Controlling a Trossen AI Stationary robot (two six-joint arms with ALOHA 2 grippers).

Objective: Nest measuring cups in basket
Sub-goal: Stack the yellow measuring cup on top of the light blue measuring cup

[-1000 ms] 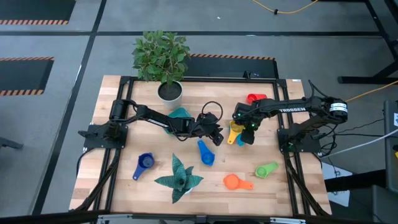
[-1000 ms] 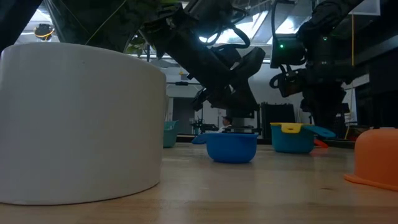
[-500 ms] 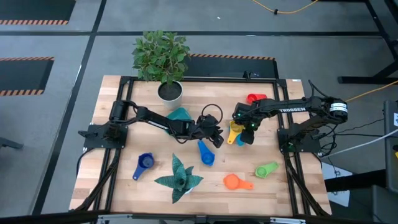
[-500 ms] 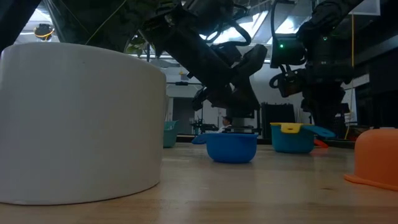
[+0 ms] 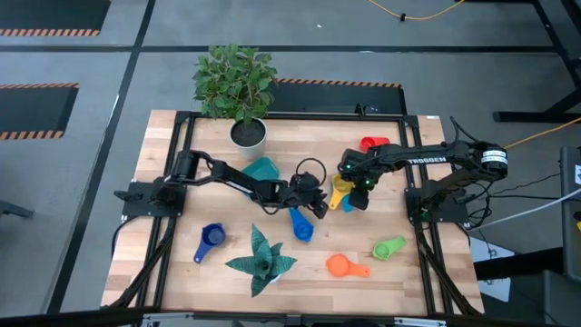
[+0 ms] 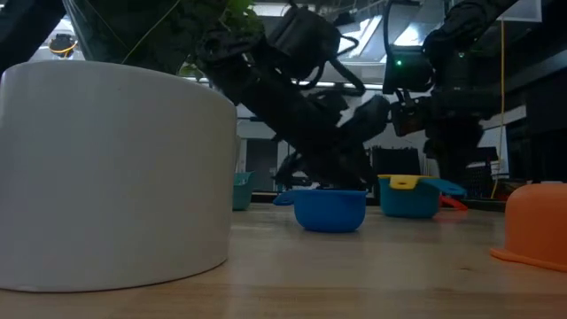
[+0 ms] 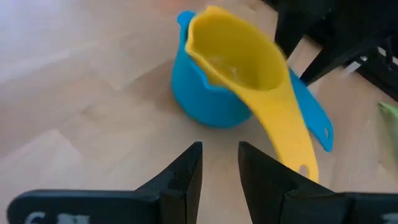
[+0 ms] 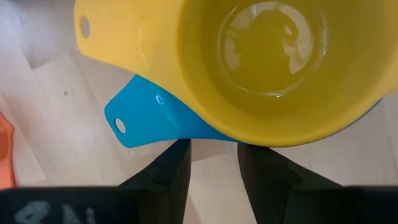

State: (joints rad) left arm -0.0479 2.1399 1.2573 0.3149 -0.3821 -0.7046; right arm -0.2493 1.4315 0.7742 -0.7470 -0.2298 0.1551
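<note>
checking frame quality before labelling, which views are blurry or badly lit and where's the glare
Low view: backlit by bright ceiling lights, so both arms read as dark silhouettes; the big white pot up close looks soft. Left wrist view: the far edges are blurred, while the yellow cup sitting in the light blue cup stays clear. Right wrist view: glare patches inside the yellow cup. High view: evenly lit, shadows soft.

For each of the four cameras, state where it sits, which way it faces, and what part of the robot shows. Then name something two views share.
High view: above the table, facing straight down; both arms show, left hand, right hand.
Low view: at tabletop height, facing level across; arms descend behind a blue cup.
Left wrist view: on the left arm, facing past its fingers.
Right wrist view: on the right arm, fingers showing.
Shared: both wrist views see the yellow cup nested in the light blue cup.
</note>
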